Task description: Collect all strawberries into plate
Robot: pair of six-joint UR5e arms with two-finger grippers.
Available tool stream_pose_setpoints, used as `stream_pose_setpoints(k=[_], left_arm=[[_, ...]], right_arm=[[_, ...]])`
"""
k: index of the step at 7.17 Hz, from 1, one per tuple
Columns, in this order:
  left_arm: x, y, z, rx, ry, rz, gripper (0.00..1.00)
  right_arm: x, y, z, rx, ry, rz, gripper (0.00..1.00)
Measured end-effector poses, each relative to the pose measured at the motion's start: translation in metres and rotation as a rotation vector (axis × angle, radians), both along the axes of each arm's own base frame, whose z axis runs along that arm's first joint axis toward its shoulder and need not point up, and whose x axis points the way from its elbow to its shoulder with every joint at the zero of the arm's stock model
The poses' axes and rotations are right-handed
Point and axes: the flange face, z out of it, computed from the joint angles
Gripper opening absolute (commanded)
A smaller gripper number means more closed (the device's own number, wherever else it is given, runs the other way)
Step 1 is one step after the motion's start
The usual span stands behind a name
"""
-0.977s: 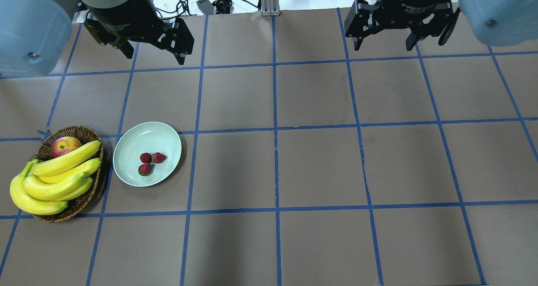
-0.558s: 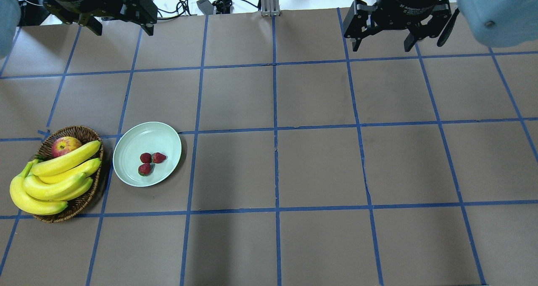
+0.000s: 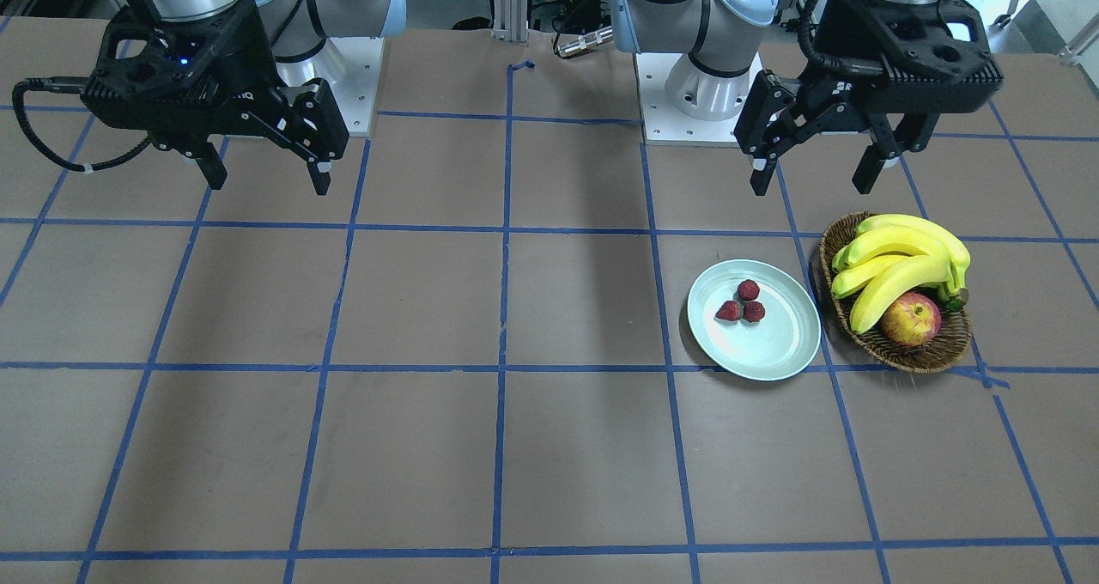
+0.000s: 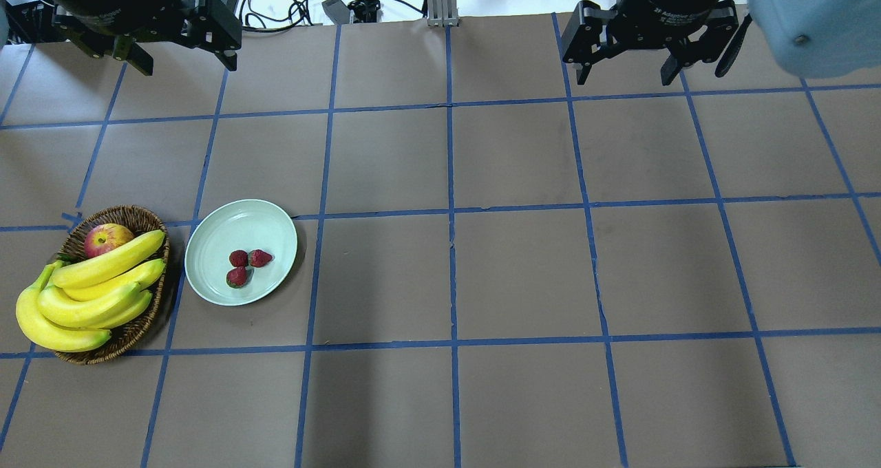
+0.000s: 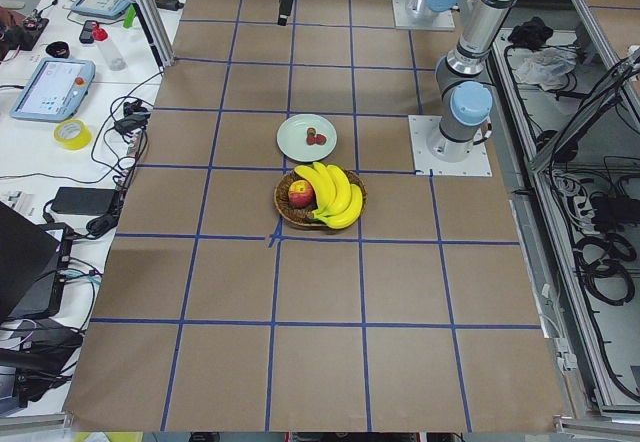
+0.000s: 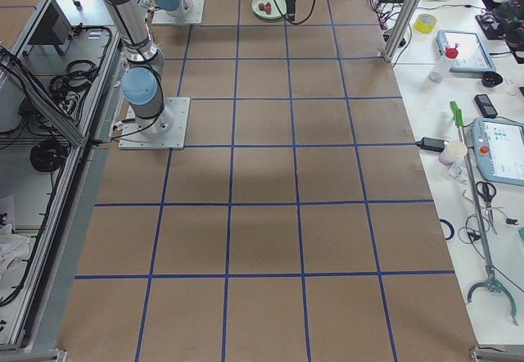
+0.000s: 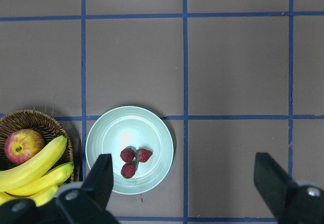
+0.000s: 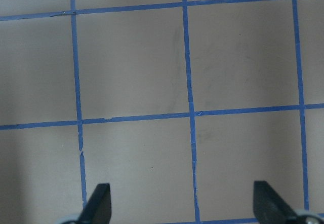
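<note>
Three strawberries (image 4: pixel 243 264) lie close together in the pale mint plate (image 4: pixel 213 241), toward its right side in the overhead view. They also show in the front-facing view (image 3: pixel 743 305) and the left wrist view (image 7: pixel 132 159). The plate shows there too (image 3: pixel 777 348) (image 7: pixel 109 138). My left gripper (image 4: pixel 180 56) is open and empty, high above the table's far left, well away from the plate. My right gripper (image 4: pixel 625 72) is open and empty above the table's far right.
A brown wicker basket (image 4: pixel 127 215) with bananas (image 4: pixel 89 289) and a red-yellow apple (image 4: pixel 107 239) stands just left of the plate. The brown table (image 4: pixel 516 268) carries a blue tape grid. Cables lie beyond the far edge.
My left gripper has pulled back toward the far left edge and turned slightly. My right gripper has barely moved. The strawberries and plate have not moved.
</note>
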Motion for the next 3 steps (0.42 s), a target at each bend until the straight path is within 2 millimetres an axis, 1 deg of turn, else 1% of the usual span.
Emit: stream_pose_setpoints(k=[3], left_arm=[[0.002, 0.0048, -0.0007, 0.049, -0.008, 0.026, 1.0]], right_arm=[[0.0, -0.0002, -0.0006, 0.001, 0.0, 0.0, 1.0]])
